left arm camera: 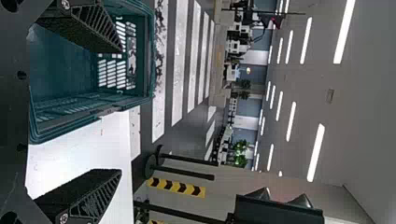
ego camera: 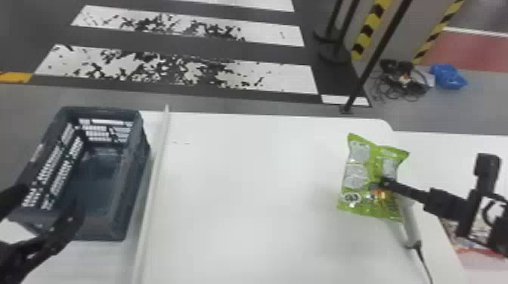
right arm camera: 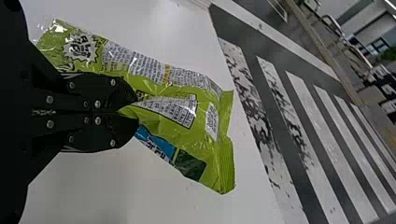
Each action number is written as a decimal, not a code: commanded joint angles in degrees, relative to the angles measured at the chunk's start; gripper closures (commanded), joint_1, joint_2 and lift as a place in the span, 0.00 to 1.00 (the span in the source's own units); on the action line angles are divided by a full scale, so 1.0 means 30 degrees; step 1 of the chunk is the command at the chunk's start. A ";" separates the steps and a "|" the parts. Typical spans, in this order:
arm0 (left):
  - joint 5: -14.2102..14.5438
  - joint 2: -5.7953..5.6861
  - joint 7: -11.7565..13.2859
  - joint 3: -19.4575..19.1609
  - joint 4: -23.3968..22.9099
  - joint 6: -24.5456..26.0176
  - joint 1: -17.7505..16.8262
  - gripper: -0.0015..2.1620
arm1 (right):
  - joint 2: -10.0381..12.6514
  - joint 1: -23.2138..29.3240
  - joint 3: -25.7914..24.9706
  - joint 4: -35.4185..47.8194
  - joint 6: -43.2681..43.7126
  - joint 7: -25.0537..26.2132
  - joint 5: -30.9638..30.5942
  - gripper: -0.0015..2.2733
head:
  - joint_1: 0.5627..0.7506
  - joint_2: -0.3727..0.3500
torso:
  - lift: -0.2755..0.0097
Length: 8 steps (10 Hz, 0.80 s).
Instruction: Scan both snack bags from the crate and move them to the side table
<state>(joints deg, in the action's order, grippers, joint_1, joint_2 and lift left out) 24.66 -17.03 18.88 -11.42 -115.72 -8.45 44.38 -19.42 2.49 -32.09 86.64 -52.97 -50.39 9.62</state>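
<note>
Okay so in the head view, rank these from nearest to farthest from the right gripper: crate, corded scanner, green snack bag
1. Green snack bag: pinched in the right gripper.
2. Corded scanner: beside the bag, at its near right side.
3. Crate: far off to the left.

I see a white, round-cornered table (ego camera: 245,181). A dark, slatted plastic crate (ego camera: 102,229) stands at left, a pale, corded scanner (ego camera: 411,224) at right.

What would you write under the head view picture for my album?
Right gripper holds a green snack bag over the white table.
</note>
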 commanded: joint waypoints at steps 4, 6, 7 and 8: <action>0.0305 -0.0272 0.0092 -0.0179 0.0517 -0.0066 0.0001 0.04 | 0.0056 -0.1798 -0.4332 -0.2191 0.1379 0.7275 0.1950 0.99 | 0.70 0.03 | 0.86; 0.0334 -0.0272 0.0121 -0.0179 0.0693 -0.0124 -0.0028 0.04 | -0.0354 -0.3146 -0.4859 -0.5296 0.2844 1.0146 0.1540 0.99 | 0.70 0.03 | 0.86; 0.0451 -0.0301 0.0121 -0.0179 0.0722 -0.0124 -0.0116 0.04 | -0.0530 -0.3615 -0.4801 -0.6702 0.4426 1.1260 0.1364 0.99 | 0.70 0.03 | 0.86; 0.0539 -0.0418 0.0121 -0.0179 0.0751 -0.0183 -0.0175 0.04 | -0.0588 -0.3937 -0.4742 -0.7318 0.5773 1.2432 0.1276 0.99 | 0.70 0.03 | 0.86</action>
<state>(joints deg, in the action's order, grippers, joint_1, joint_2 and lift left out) 26.12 -18.13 19.25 -11.95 -113.50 -8.84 43.96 -21.01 -8.77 -46.44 65.94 -38.03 -13.14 13.65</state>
